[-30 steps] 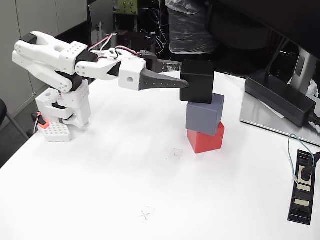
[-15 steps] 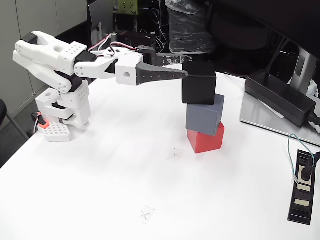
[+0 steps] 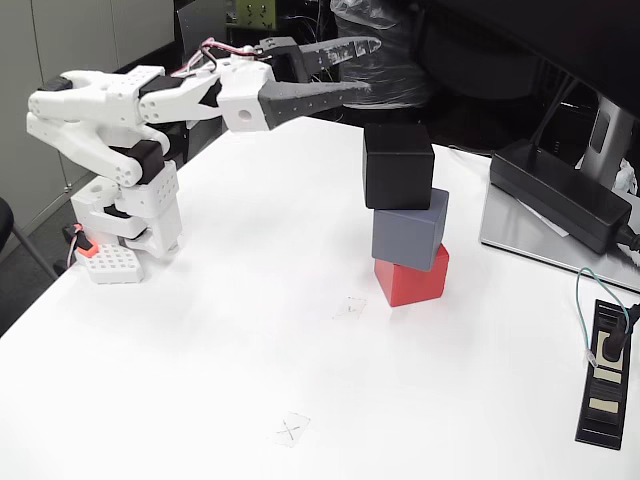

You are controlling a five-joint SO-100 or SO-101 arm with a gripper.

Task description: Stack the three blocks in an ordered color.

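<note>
A stack of three cubes stands on the white table [image 3: 250, 350] right of centre. A red block [image 3: 412, 279] is at the bottom, a slate grey block [image 3: 409, 232] rests on it, and a black block [image 3: 398, 166] sits on top, each turned slightly off the one below. My gripper [image 3: 371, 66] hangs in the air above and a little left of the black block, clear of it. Its dark fingers [image 3: 310, 95] are spread apart with nothing between them.
The arm's white base [image 3: 125, 225] stands at the table's left edge. A flat black power brick [image 3: 560, 195] lies on a grey plate at the right. A black power strip [image 3: 605, 370] with a plugged cable lies at the lower right. Dark clutter lines the back.
My gripper let go of the black block, opened, and rose up and back to the left. The black block now rests on the grey one.
</note>
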